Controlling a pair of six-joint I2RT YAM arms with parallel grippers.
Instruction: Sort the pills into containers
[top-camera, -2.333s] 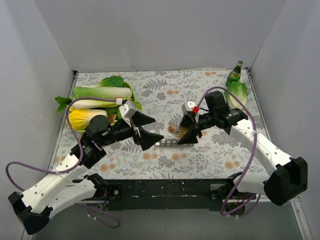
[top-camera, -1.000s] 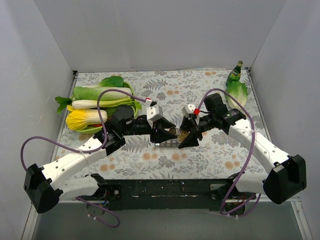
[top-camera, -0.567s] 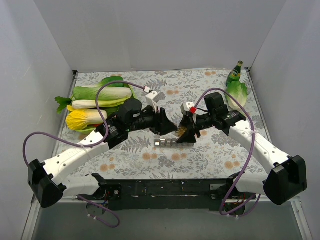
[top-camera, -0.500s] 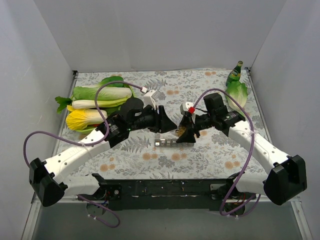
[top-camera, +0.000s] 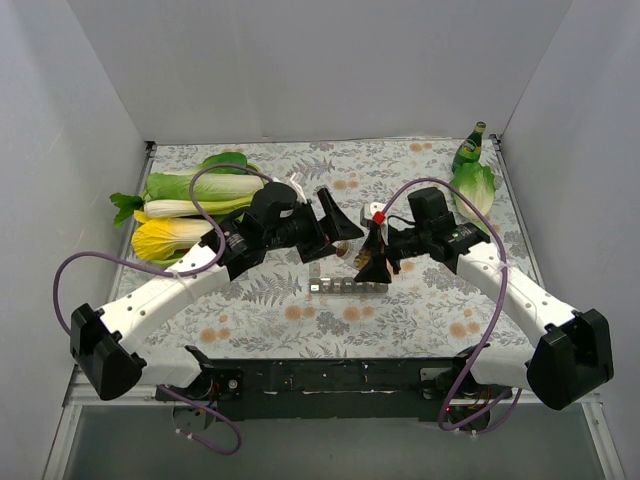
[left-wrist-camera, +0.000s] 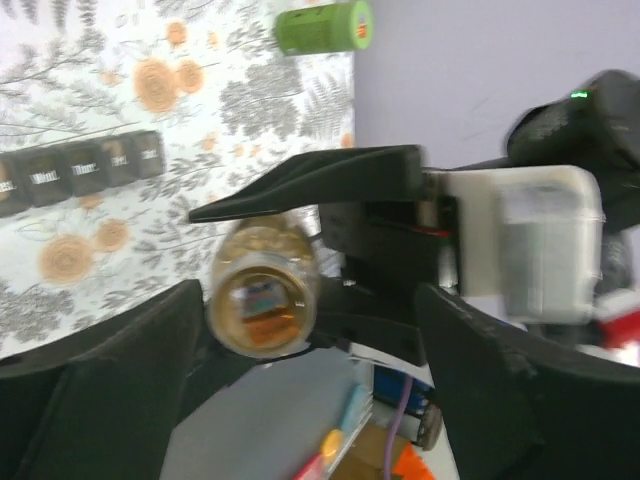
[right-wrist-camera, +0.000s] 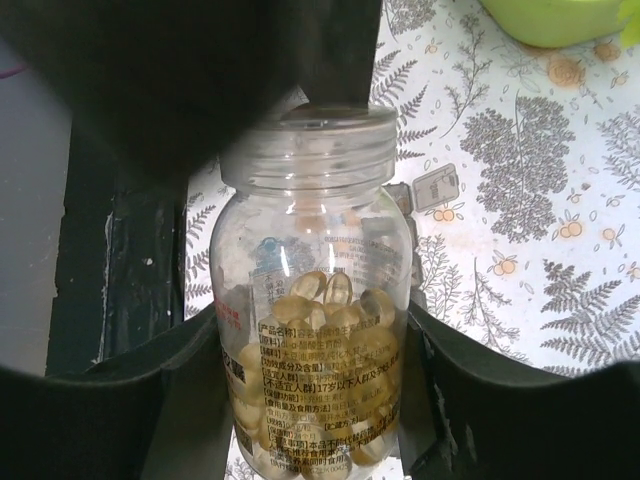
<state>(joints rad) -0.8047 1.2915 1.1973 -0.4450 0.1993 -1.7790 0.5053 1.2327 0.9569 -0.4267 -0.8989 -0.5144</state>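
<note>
Gripping: the right pincer (top-camera: 373, 262) pinches a clear pill bottle (right-wrist-camera: 318, 330) around its body. The threaded neck looks bare, with no cap to be seen, and yellow capsules (right-wrist-camera: 330, 300) fill the lower half.
Left pincer: the left pincer (top-camera: 335, 238) is spread wide and faces the bottle's mouth end-on, with its fingers (left-wrist-camera: 110, 390) on either side. Whether one brushes the bottle cannot be told.
Containers: the grey strip (top-camera: 347, 286) lies flat on the tabletop (top-camera: 430, 310) between the two arms. Its leftmost lid appears to be open.
Key relation: the strip sits just on the near side of the bottle and below it. Its long axis runs left to right, along the tabletop's near edge.
Nearer arm: the right, whose pincer hangs almost over the strip's right end.
Bottle axis: roughly level, with the mouth towards the left arm and not yet aimed at any compartment.
Judgement: pouring would call for tipping the mouth down and towards the near edge.
Bystanders: leafy greens (top-camera: 195, 195) lie far left, and a green bottle (top-camera: 470, 147) stands far right.
</note>
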